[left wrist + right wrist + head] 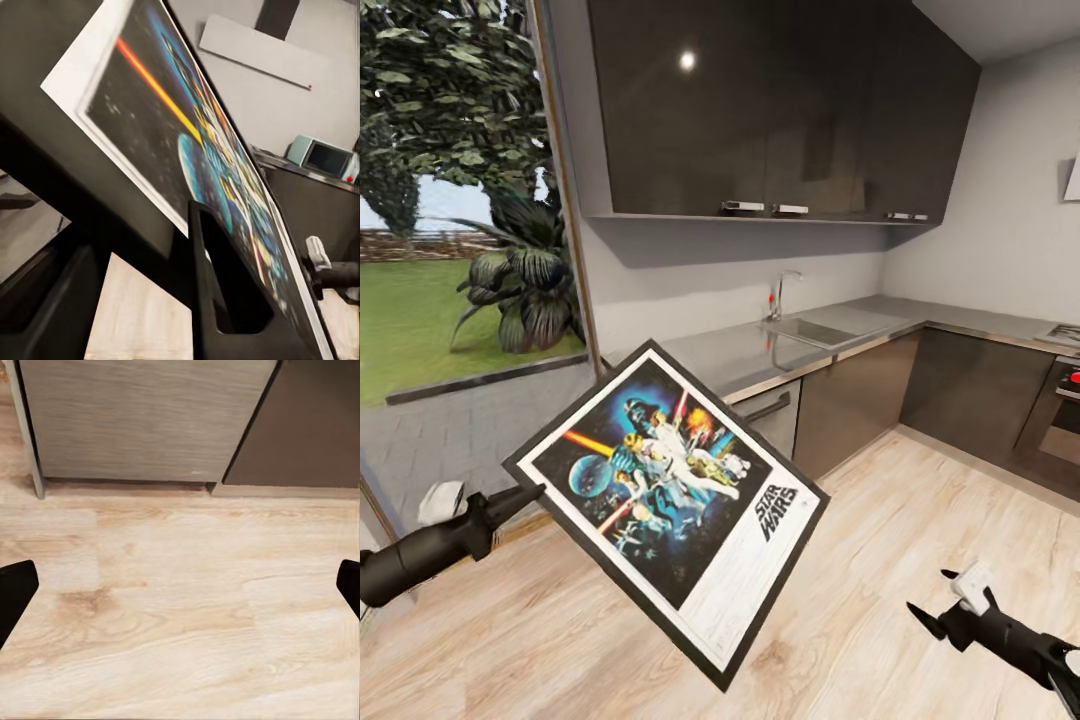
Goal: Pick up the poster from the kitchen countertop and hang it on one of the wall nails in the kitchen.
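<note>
The poster (670,505) hangs in the air over the wooden floor (880,560), clear of the bench (760,350), tilted so that its printed face looks up and its long side runs from far left to near right. Its left corner sits in the left gripper (530,492), whose jaws are clamped on the black frame there. In the left wrist view the poster (187,150) slants across the picture with one dark finger (217,292) of the left gripper (150,277) lying over its lower edge and the frame gripped beneath.

The right gripper (932,612) is low at the near right, well apart from the poster, with its jaws spread and nothing between them. In the right wrist view its two finger tips (15,592) stand far apart at either edge above bare floor (180,615), facing the foot of a cabinet (142,420).

Beyond the poster, the grey metal bench runs along the far wall with a sink (810,330) and tap (780,295), then turns along the right wall. Dark wall cupboards (760,100) hang above it. A large window (455,230) at left looks onto grass and plants.
</note>
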Motion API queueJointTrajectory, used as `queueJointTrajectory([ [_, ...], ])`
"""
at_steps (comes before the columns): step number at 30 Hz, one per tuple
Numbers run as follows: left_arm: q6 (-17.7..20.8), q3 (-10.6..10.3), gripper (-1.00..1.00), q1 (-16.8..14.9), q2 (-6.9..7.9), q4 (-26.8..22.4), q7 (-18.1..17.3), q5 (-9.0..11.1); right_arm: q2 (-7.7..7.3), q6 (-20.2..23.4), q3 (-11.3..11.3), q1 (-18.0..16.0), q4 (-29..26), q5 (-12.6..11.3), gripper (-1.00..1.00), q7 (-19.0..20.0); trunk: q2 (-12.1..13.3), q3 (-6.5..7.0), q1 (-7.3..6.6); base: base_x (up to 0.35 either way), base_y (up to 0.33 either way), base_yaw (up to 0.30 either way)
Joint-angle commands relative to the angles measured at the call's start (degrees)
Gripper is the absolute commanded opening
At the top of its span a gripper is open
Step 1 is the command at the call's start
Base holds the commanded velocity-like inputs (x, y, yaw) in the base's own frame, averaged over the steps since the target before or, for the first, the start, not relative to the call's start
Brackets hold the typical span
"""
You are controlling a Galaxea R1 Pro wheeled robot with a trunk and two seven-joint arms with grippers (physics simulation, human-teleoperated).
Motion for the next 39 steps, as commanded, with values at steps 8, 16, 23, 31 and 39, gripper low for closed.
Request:
queueJointTrajectory([
  [8, 0.79, 0.01, -1.0, -1.18, 3.39, -0.01, -5.63, -0.69, -3.88, 5.41, -0.21, -4.57, -1.56, 0.84, 1.0, 10.87, -0.03, -0.07, 0.0, 0.0, 0.0, 0.0],
  [16, 0.41, -0.46, -1.0, -6.51, 3.52, 0.08, -11.04, -9.41, -4.03, 5.82, 2.57, -5.1, 0.15, 1.1, 1.0, 13.6, -0.03, -0.07, 0.0, 0.0, 0.0, 0.0],
  [23, -0.83, -3.15, -1.0, -11.66, 3.52, 0.16, -12.33, -13.12, -4.03, 5.82, 9.04, -5.11, 2.85, 1.13, 1.0, 13.85, -0.03, -0.07, 0.0, 0.0, 0.0, 0.0],
  [31, -5.29, -6.59, -1.0, -12.48, 3.43, 0.34, -12.84, -18.76, -4.13, 5.88, 12.82, -5.06, 3.28, 1.16, 1.0, 14.07, -0.03, -0.07, 0.0, 0.0, 0.0, 0.0],
  [39, -11.07, -7.0, -1.0, -12.56, 3.48, 0.76, -21.18, -21.15, -4.67, 6.48, 13.53, -10.61, 3.12, 1.28, 1.0, 29.02, -0.03, -0.07, 0.0, 0.0, 0.0, 0.0],
])
